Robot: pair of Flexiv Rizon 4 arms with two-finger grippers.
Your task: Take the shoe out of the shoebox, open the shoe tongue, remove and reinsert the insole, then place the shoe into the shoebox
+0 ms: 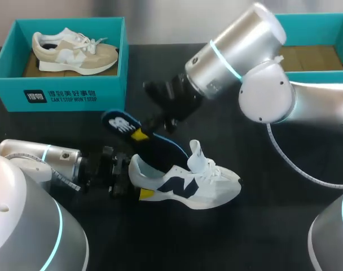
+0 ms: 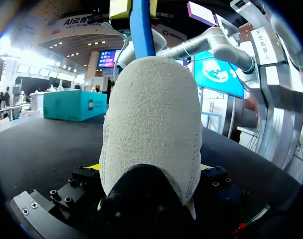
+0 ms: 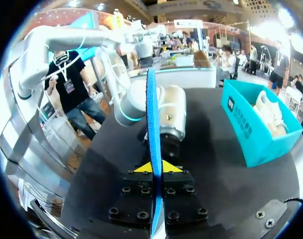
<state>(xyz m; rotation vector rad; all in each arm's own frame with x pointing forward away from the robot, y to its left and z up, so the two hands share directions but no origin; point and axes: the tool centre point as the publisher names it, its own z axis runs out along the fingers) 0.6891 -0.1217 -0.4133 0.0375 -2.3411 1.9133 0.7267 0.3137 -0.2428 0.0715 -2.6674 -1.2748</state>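
White sneaker (image 1: 185, 183) lay lower middle, left gripper (image 1: 135, 178) squeezed its heel, right gripper (image 1: 142, 134) pinched the blue insole (image 1: 121, 122) above, tan sneaker (image 1: 75, 51) sat in the teal shoebox (image 1: 58, 93) upper left.

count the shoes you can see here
2. A beige shoe lies in the teal shoebox at the back left; a white and navy shoe stands on the table, heel in the left gripper. The right arm hides part of a second box.

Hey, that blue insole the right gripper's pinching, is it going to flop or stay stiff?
Probably bendy: the insole seems to bow from the right gripper down into the shoe. It looks thin edge-on, so it is likely light.
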